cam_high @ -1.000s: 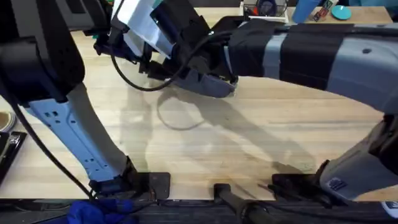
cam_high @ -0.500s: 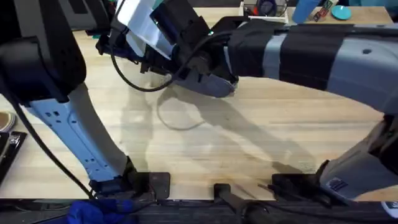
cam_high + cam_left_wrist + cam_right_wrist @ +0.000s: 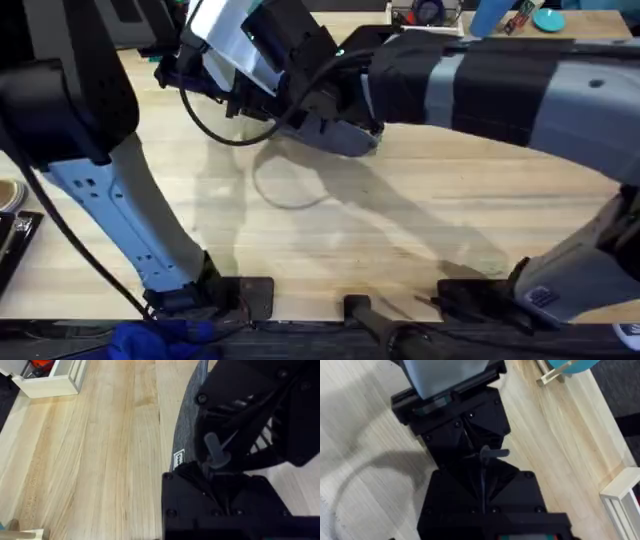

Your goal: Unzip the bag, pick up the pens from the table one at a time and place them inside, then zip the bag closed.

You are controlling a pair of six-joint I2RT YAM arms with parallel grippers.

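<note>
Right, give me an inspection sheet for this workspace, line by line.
Surface: light wooden table, bare planks in the middle.
Job's things: bag is held up off the table at the grippers; its grey zipper pull stands up.
Clutter: crumpled blue thing at the near edge.
Grippers: left gripper and right gripper meet nose to nose over the bag; both are shut.
Cables: black cable loops from the right wrist over the table.
Surroundings: blue cylinder at the far edge; white frame beside the table.
</note>
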